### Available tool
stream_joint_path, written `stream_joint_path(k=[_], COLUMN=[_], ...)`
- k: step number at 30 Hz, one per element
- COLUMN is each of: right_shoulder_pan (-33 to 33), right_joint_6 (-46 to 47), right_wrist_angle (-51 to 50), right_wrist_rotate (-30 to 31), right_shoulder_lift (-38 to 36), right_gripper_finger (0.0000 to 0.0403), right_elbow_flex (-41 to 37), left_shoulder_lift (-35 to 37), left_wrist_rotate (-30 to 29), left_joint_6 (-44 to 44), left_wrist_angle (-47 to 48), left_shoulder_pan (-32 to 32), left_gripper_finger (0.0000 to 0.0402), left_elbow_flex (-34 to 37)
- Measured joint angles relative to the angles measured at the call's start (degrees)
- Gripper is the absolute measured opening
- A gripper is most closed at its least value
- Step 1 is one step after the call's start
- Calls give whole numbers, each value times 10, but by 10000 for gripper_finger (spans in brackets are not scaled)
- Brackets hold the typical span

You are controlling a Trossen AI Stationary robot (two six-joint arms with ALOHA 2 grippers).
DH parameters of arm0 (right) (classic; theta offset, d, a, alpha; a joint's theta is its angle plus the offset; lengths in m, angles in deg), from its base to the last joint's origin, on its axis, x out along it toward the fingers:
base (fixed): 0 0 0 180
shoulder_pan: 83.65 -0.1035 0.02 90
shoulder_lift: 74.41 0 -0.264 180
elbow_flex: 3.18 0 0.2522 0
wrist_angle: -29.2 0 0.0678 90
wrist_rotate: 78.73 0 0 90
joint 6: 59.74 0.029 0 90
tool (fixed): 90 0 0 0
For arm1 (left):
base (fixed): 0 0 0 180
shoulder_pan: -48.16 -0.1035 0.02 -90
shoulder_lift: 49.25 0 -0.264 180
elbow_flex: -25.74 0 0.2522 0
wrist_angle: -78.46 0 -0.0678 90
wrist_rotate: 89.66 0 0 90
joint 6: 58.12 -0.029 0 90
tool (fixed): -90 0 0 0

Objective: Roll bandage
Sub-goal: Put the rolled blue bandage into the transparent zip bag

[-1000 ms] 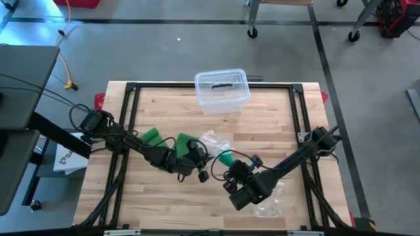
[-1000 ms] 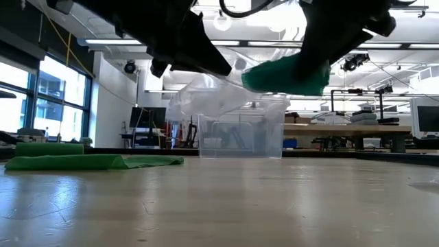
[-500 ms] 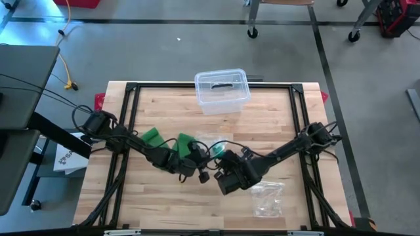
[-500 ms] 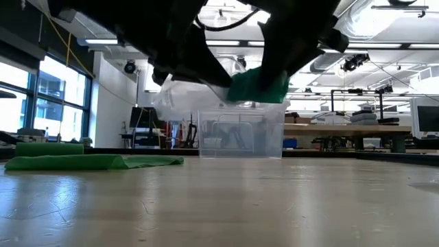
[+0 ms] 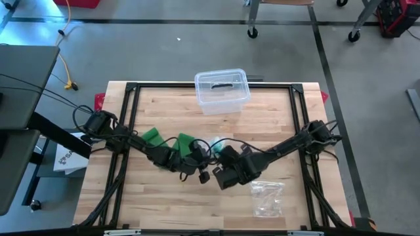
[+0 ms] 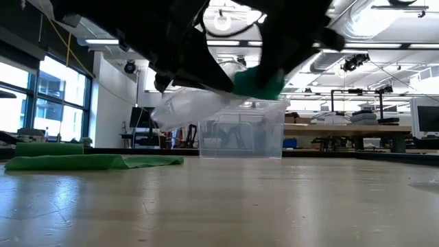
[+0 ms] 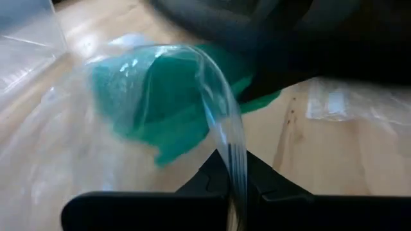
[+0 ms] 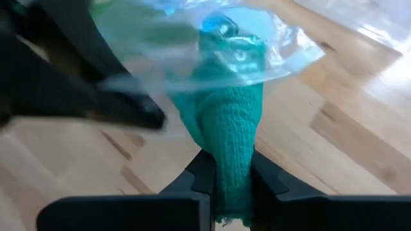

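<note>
bandage (image 8: 228, 160), green and rolled, hung above the middle of the wooden table (image 5: 275, 118), pinched between the fingers of the right gripper (image 8: 229, 172) with its tip inside the mouth of a clear plastic bag (image 7: 128, 115). the left gripper (image 7: 232, 168) was clamped shut on that bag's edge, holding it up beside the right one.

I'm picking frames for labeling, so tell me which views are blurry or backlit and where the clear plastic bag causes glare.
Low view: both arms are backlit black shapes against ceiling lights. Left wrist view: the green bandage is soft behind the clear bag, which streaks white. Right wrist view: the bandage is sharp near the right gripper, and the left gripper is smeared.
</note>
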Motion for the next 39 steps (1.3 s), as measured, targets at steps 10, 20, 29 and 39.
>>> stream_joint_path(k=[10, 20, 29, 39], right_shoulder_pan=[15, -17, -112, -250], right_joint_6=[-102, -124, -159, -222], right_wrist_angle=[31, 41, 61, 108], right_wrist_rotate=[-22, -13, 43, 162], right_shoulder_lift=[0, -57, -133, -136], right_gripper_finger=[83, 208, 213, 213], right_elbow_flex=[0, 0, 0, 0], left_shoulder_lift=[0, 10, 48, 140], left_wrist_rotate=[57, 193, 287, 275], left_joint_6=[-19, 18, 35, 17], left_wrist_angle=[2, -7, -42, 13], left_shoulder_pan=[0, -2, 0, -33], left_gripper_finger=[0, 0, 0, 0], left_elbow_flex=[0, 0, 0, 0])
